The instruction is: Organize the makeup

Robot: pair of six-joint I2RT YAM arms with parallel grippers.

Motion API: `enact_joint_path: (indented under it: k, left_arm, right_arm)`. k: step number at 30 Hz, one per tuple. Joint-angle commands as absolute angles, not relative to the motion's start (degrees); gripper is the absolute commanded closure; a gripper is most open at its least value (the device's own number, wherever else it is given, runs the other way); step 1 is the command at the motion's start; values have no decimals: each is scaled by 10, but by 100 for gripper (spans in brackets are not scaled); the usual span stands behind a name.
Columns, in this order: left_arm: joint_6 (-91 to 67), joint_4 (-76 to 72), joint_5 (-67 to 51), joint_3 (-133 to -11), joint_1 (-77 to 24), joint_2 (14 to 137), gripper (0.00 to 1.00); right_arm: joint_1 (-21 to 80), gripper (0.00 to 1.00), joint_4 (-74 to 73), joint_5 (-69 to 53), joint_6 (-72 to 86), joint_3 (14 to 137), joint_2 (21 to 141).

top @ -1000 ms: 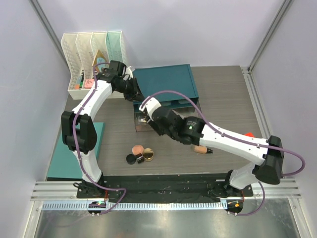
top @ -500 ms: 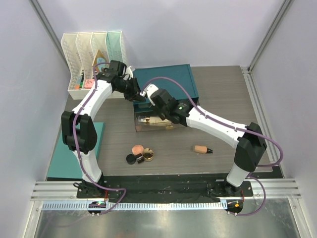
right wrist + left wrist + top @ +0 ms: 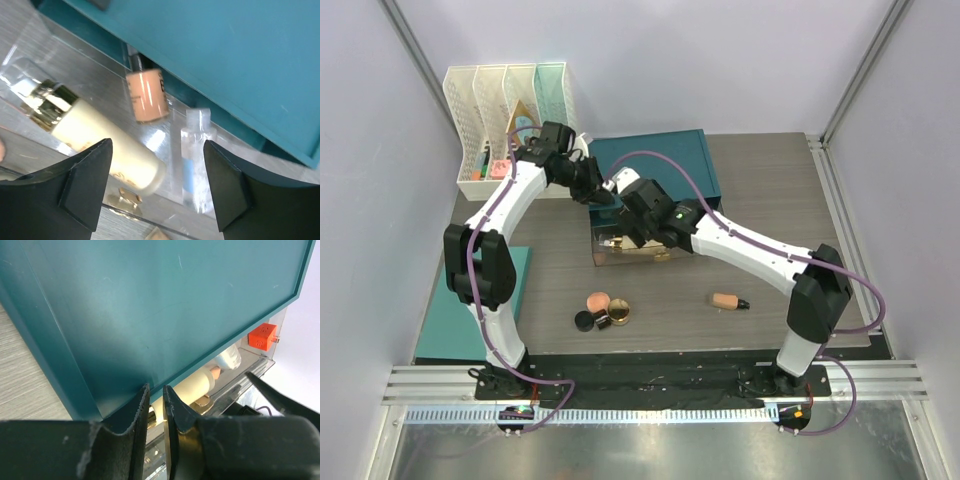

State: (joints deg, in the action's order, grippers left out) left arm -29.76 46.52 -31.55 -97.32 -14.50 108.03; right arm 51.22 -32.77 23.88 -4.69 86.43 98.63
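At the left, the left gripper (image 3: 156, 396) sits at the corner of the teal cabinet (image 3: 150, 305), unmoved over the last second; its fingers are drawn nearly together with only a slit left, and whether a clear wall is pinched there cannot be told. On the table (image 3: 780, 200) in front, the black jar (image 3: 585, 320), the small black square piece, the pink compact (image 3: 598, 300) and the gold-rimmed compact (image 3: 619, 314) are left loose in a close cluster.

Further right, the drawer (image 3: 605, 258) is pulled out of the cabinet, and here the change is found. A second ago the right arm was stretched high across the table; it has since been lowered and drawn in. The right gripper (image 3: 157, 175) is now held above the drawer, spread wide with nothing between its fingers. A delivery is judged to be finished, with five pieces still to be fetched.

In the drawer, the cream bottle (image 3: 100, 135) is laid slanted, its gold cap toward the left; the peach bottle (image 3: 146, 95) lies flat beside it, long axis front to back, dark cap toward the cabinet; the clear bottle (image 3: 194, 165) is likewise pointed cap-first at the cabinet.

At the far right, the tube (image 3: 725, 300), uncovered by the arm's retreat, lies well apart from the rest; its long axis runs nearly left to right, and its dark cap is pointed right.
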Motion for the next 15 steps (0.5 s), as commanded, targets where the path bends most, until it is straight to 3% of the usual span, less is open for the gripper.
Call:
enact_joint_path:
  k: [1,10,15]
  left_arm:
    - [-270,544,-238,-946,-146,1111,80]
    - [-271,539,-243,-949,-146,1112,79]
    - [-272,536,-245,-948,-146,1111,78]
  right_arm:
    - [509,21,-353,292,13,874,927]
    - [506,21,-488,258,154,792,793]
    - [501,22,-509,233,292,687,699]
